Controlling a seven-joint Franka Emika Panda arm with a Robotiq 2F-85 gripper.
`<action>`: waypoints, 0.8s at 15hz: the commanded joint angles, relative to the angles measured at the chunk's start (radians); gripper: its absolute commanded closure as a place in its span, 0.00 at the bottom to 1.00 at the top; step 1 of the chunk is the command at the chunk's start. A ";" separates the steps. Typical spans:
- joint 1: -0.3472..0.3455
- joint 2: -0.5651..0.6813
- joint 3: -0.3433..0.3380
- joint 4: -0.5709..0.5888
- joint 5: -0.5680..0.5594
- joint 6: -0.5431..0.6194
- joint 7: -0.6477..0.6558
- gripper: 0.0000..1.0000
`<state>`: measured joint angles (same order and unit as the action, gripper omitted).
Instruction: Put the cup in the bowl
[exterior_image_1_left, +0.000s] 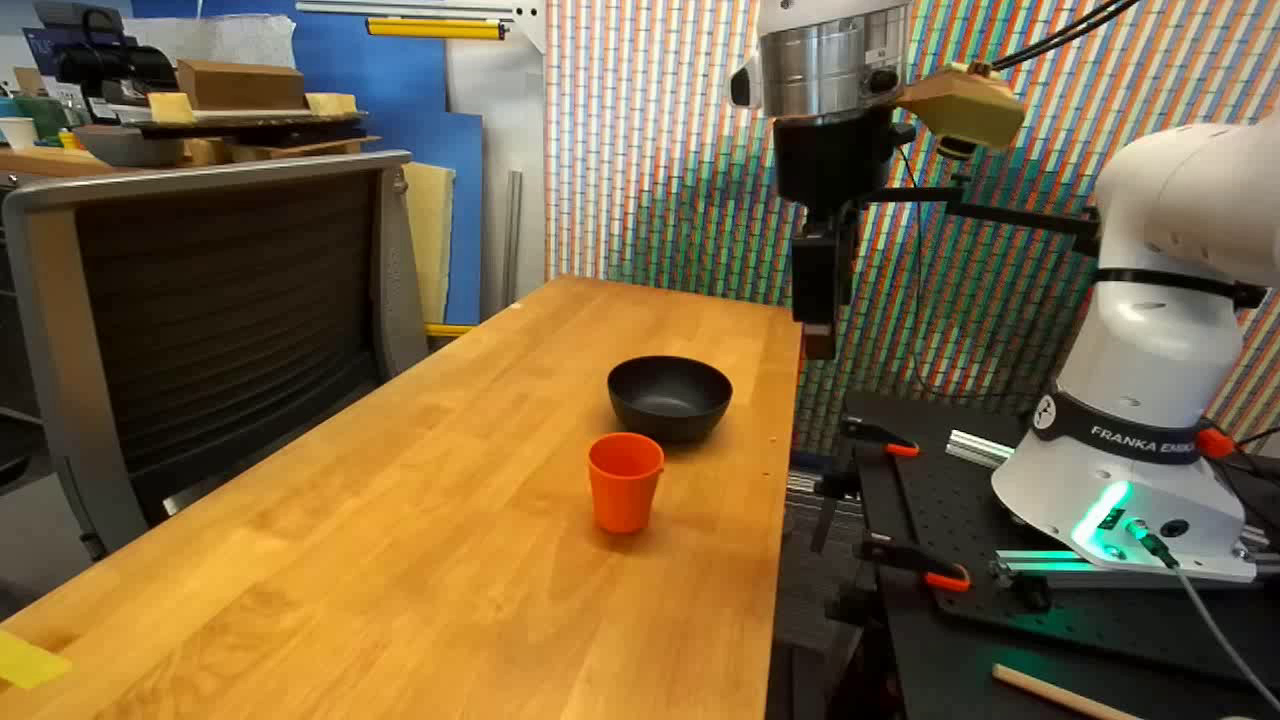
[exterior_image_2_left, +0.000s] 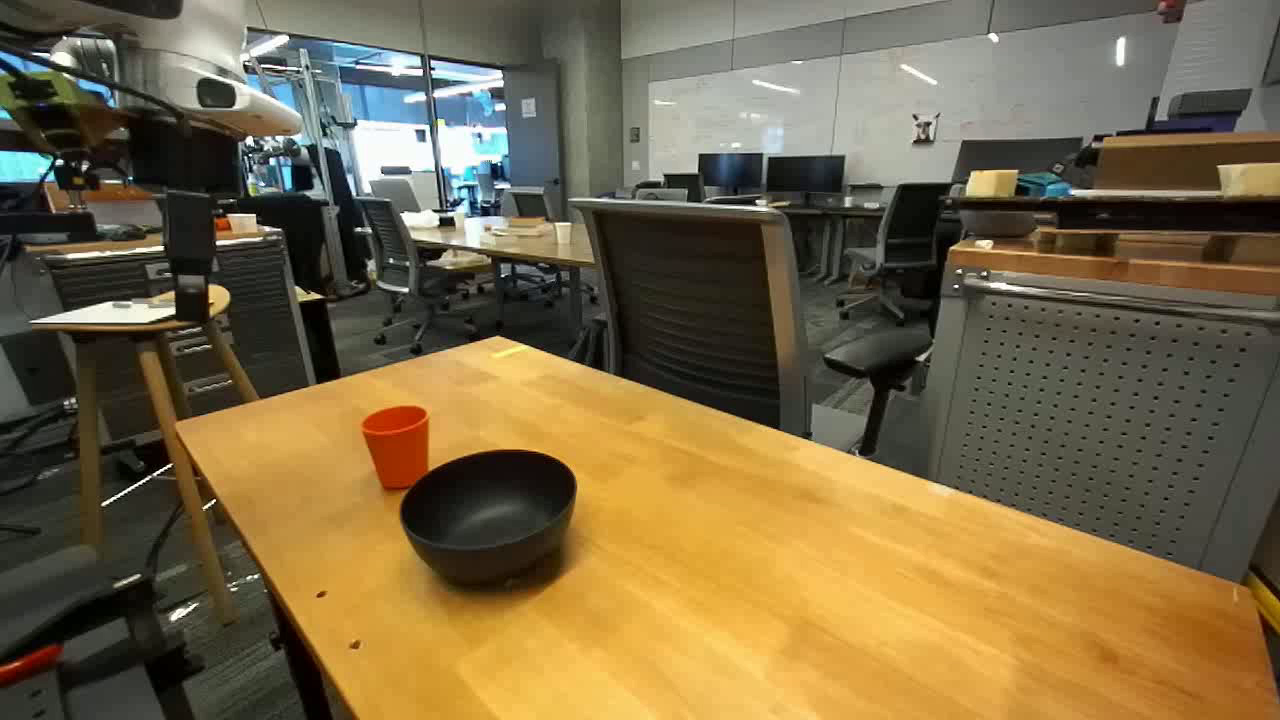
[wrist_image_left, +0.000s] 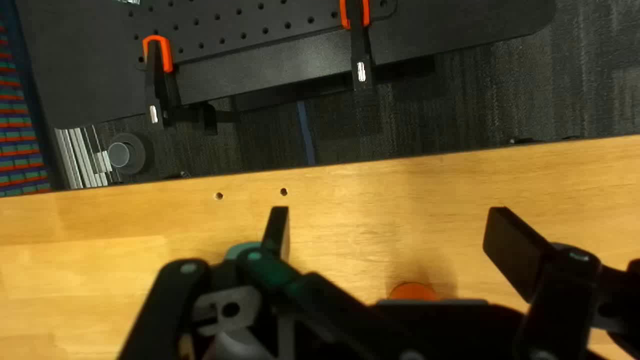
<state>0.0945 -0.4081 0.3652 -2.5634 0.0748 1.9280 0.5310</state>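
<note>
The gripper (wrist_image_left: 390, 230) is spread wide and holds nothing. It is up high. The orange cup (exterior_image_1_left: 625, 490) stands upright on the wooden table (exterior_image_1_left: 480, 560), not in the bowl yet. In an exterior view, it is just nearer than the black bowl (exterior_image_1_left: 672, 405) and a bit to the left. I think this is the first step: getting the cup. Next, the gripper must line up over it, go down and squeeze.

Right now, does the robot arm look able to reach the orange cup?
Probably yes: the gripper hangs open and nothing covers the upright cup, though the bowl close beside it may hinder one side.
</note>
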 joint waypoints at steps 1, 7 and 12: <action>0.023 0.003 -0.023 0.003 -0.009 -0.002 0.008 0.00; 0.031 0.054 0.016 -0.049 -0.007 0.173 0.078 0.00; 0.083 0.244 0.074 -0.058 -0.027 0.481 0.216 0.00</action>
<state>0.1446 -0.2771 0.4134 -2.6398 0.0732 2.2716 0.6528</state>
